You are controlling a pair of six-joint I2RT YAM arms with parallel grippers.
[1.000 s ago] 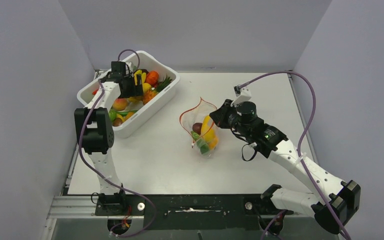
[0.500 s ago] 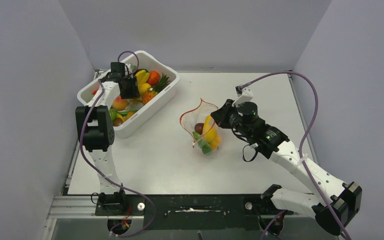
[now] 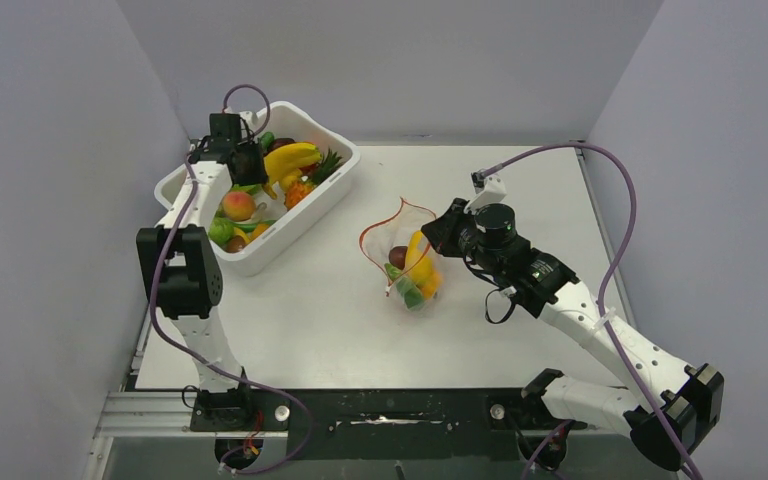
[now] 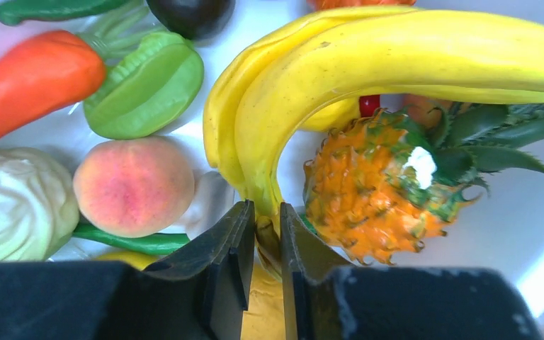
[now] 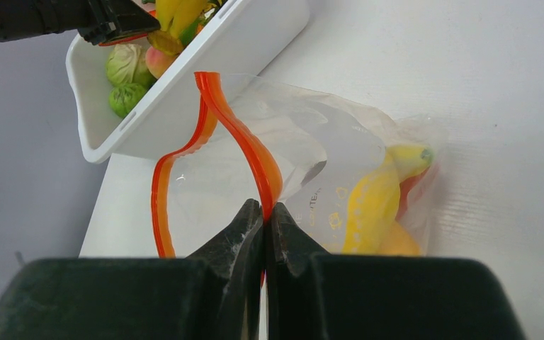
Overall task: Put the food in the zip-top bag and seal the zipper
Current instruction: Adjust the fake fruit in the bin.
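A yellow banana bunch [image 4: 397, 64] is caught by its stem between the fingers of my left gripper [image 4: 267, 212], which is shut on it over the white tub [image 3: 260, 255]. From above, the bananas [image 3: 293, 158] stick out to the right of that gripper [image 3: 250, 160]. The clear zip-top bag [image 3: 400, 250] lies mid-table with a banana [image 5: 375, 205], a dark plum [image 3: 395, 256] and green pieces inside. My right gripper [image 5: 264, 209] is shut on the red zipper [image 5: 244, 138], and the mouth stands open in a loop.
In the tub lie a peach [image 4: 133, 185], a small pineapple [image 4: 375, 191], a green star fruit [image 4: 145, 85], an orange carrot [image 4: 32, 74] and a pale cabbage [image 4: 10, 205]. The tub's long wall [image 5: 205, 92] sits just behind the bag's mouth. Grey walls enclose the table.
My left gripper has closed on the banana stem and risen, bringing the bunch up above the other fruit. The right arm and bag have not moved.
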